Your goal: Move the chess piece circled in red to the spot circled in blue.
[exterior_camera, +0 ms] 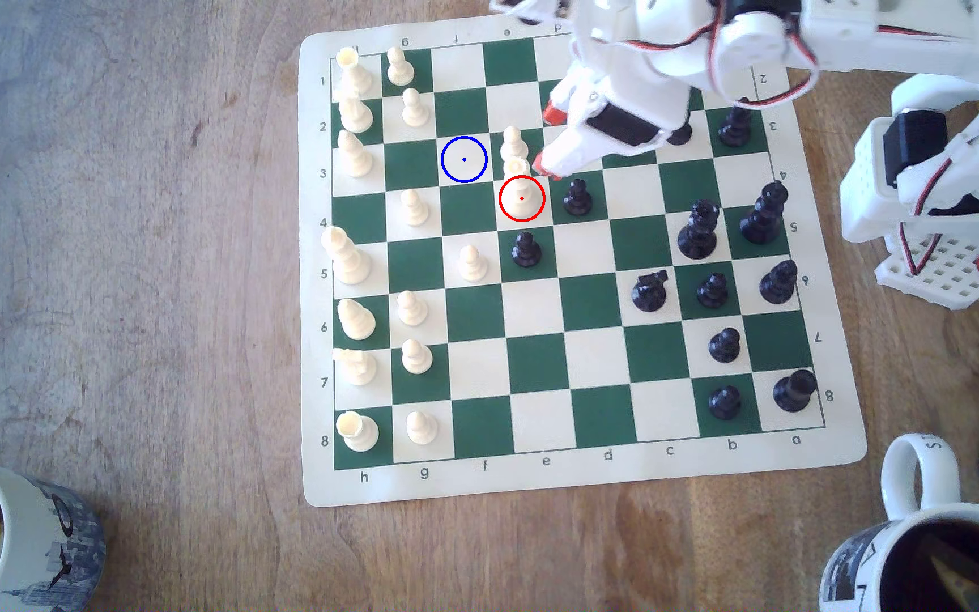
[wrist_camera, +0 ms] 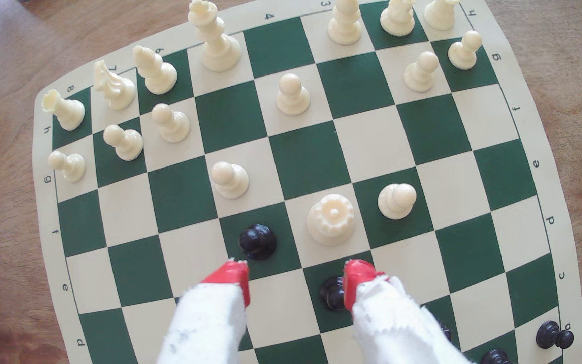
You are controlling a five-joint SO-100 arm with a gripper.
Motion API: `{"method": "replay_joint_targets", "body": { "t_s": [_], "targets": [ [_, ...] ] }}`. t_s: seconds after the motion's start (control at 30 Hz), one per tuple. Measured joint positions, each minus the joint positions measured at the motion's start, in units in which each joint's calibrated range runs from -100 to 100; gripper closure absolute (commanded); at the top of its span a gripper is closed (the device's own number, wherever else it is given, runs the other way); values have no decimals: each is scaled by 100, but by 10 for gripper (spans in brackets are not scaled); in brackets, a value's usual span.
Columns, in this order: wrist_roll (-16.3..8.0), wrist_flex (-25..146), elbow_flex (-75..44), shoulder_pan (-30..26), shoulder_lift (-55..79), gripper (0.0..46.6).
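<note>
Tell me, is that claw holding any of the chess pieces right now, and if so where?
Nothing is held. The gripper is open, its red fingertips apart above the board, and the crowned cream piece stands free on its square just ahead of them.

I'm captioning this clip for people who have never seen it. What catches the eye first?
The red-ringed cream chess piece with its notched crown stands mid-board, the blue-ringed spot diagonally beside it. The white arm's open, red-tipped gripper hovers just short of that piece, near two black pawns.
</note>
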Motion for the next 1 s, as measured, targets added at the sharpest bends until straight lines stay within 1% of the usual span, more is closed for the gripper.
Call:
{"method": "replay_joint_targets", "body": {
  "t_s": [0.23, 0.37, 0.7, 1.0],
  "targets": [
    [-29, 72, -714, 118, 980, 307],
    [-29, 72, -840, 229, 1424, 305],
    [-10, -56, -868, 324, 2019, 300],
    [-5, -151, -1211, 332, 2421, 303]
  ]
}}
